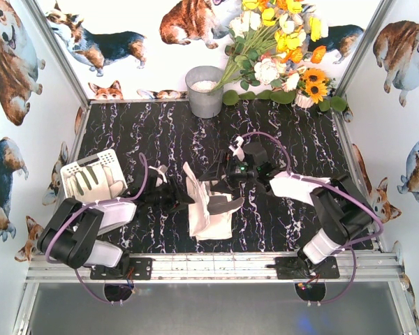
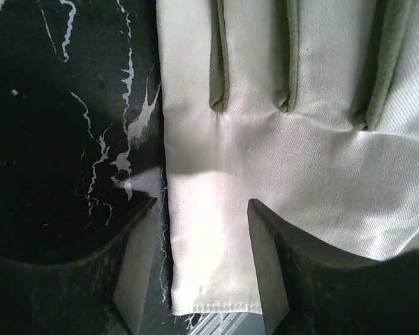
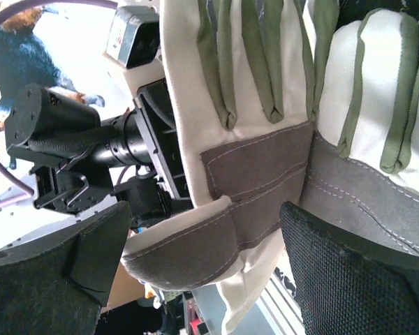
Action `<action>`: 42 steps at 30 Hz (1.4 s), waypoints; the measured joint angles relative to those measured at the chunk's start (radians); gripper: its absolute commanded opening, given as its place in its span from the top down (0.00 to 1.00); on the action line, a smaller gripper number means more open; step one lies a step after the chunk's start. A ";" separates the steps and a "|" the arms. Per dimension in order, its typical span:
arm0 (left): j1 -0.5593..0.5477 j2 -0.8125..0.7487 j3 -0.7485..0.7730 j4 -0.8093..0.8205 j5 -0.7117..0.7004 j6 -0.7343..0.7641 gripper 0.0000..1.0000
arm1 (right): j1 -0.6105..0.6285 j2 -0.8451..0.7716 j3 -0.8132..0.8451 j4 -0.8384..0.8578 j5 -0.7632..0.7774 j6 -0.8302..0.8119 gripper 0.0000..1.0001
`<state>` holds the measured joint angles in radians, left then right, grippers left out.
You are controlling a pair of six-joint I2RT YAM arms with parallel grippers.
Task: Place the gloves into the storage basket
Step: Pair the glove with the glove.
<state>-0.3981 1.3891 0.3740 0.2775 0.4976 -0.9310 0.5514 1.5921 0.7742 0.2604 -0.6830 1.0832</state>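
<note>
a grey bucket (image 1: 204, 92) stands at the back of the black table (image 1: 146, 132). beside it are bright flowers (image 1: 279, 42). dog pictures (image 1: 192, 21) cover the walls.

White walls (image 1: 52, 125), corgi prints; black marble-veined tabletop (image 1: 146, 132); grey bucket (image 1: 204, 91), flower bunch (image 1: 279, 42) (against back wall); bright light.

Inspection finds no legible text, label, brand, number or sign in any view. The gloves (image 3: 251, 160) show stitched seams only. The storage basket (image 1: 105, 157) shows plain lattice and the bucket (image 1: 206, 101) unmarked metal. The wall panels (image 1: 14, 56) carry dog pictures without lettering.
</note>
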 measured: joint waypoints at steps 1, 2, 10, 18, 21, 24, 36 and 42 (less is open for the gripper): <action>-0.001 0.006 0.000 0.008 0.003 -0.002 0.54 | 0.000 -0.009 0.000 -0.009 -0.003 -0.010 0.10; -0.002 0.012 0.000 0.013 0.005 -0.005 0.54 | 0.000 -0.016 0.000 -0.018 -0.008 -0.018 0.10; -0.009 0.020 0.000 0.032 0.007 -0.016 0.60 | 0.014 -0.047 0.005 -0.138 -0.020 -0.138 0.11; -0.011 0.022 0.000 0.042 0.007 -0.019 0.66 | 0.052 -0.009 0.010 -0.214 0.008 -0.222 0.32; -0.011 0.022 0.000 0.042 0.003 -0.019 0.77 | 0.070 0.005 0.031 -0.253 0.031 -0.251 0.66; -0.012 0.022 0.000 0.041 -0.008 -0.019 0.92 | 0.085 0.009 0.062 -0.302 0.054 -0.290 0.93; -0.017 -0.100 0.013 -0.039 -0.053 0.029 0.69 | 0.100 -0.027 0.113 -0.436 0.057 -0.349 1.00; -0.016 -0.244 0.019 -0.095 -0.069 0.068 0.38 | 0.091 -0.163 0.128 -0.466 0.005 -0.360 1.00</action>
<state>-0.4145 1.1454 0.3931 0.1822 0.4282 -0.8631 0.6426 1.4288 0.9020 -0.2054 -0.6785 0.7235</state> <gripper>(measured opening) 0.505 0.057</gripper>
